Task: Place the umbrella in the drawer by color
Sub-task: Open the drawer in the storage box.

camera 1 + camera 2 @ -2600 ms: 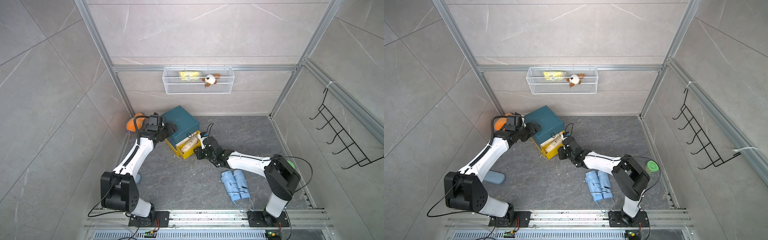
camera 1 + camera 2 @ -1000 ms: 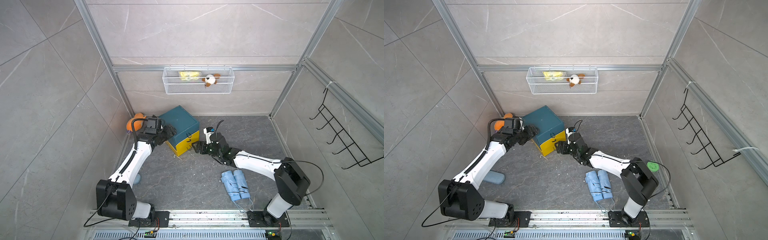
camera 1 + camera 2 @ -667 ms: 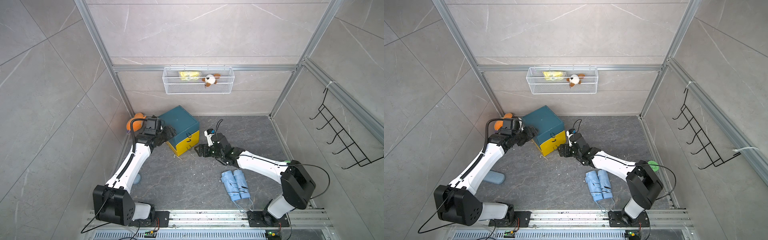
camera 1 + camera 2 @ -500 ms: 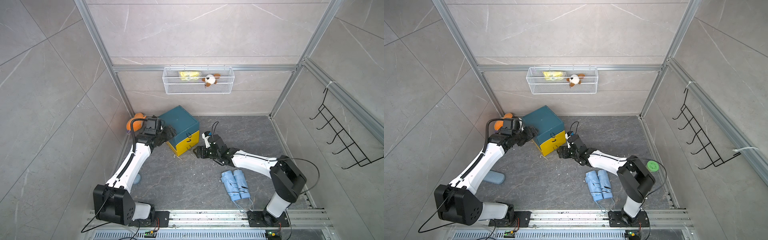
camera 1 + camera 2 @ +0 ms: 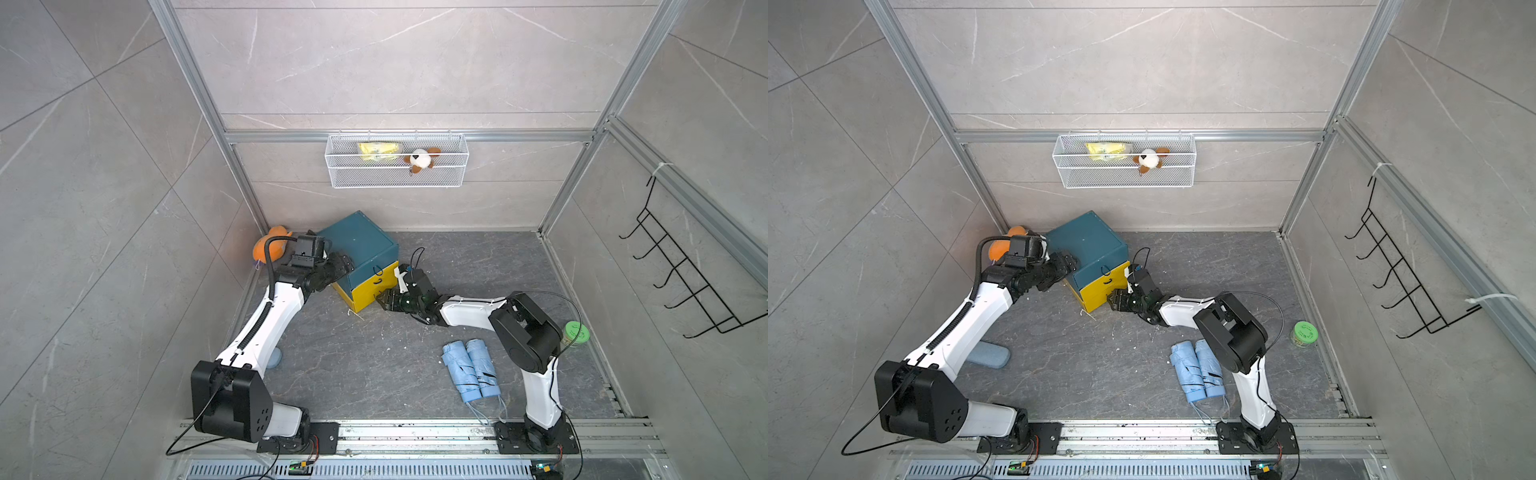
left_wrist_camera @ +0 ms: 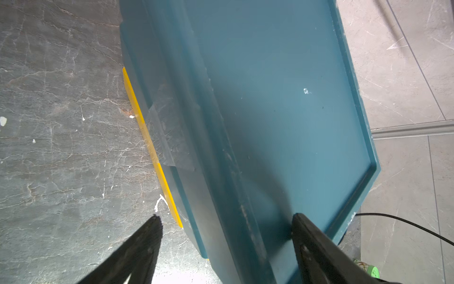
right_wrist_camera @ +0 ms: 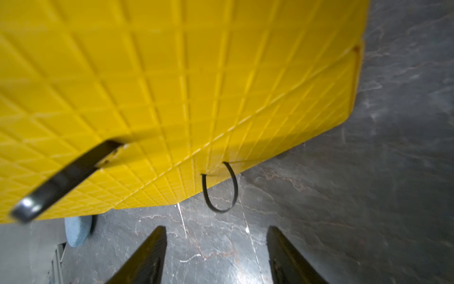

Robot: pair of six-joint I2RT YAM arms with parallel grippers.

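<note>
**A:** From above, where do the umbrellas lie?

**B:** In both top views, two rolled blue umbrellas (image 5: 471, 370) (image 5: 1198, 370) lie side by side on the floor (image 5: 374, 365) at about five o'clock. A grey-blue case (image 5: 988, 353) lies at eight o'clock, partly under the left arm (image 5: 967, 328).

**A:** And the drawers?

**B:** The teal cabinet (image 5: 359, 247) stands at eleven o'clock with its yellow drawer (image 5: 372, 289) pushed in. The left gripper (image 5: 341, 266) is at the cabinet's nine o'clock corner. The right gripper (image 5: 381, 300) is at the drawer front, near the cabinet's four o'clock.

**A:** What does the left wrist show?

**B:** The jaws are spread wide and hold nothing. One finger (image 6: 302, 228) is over the cabinet's top, and the other is off its edge, above the floor.

**A:** And the right wrist?

**B:** The jaws are apart and empty. They are just short of a black loop handle (image 7: 219, 189) on the yellow front. A second handle (image 7: 66, 177) is blurred.
</note>
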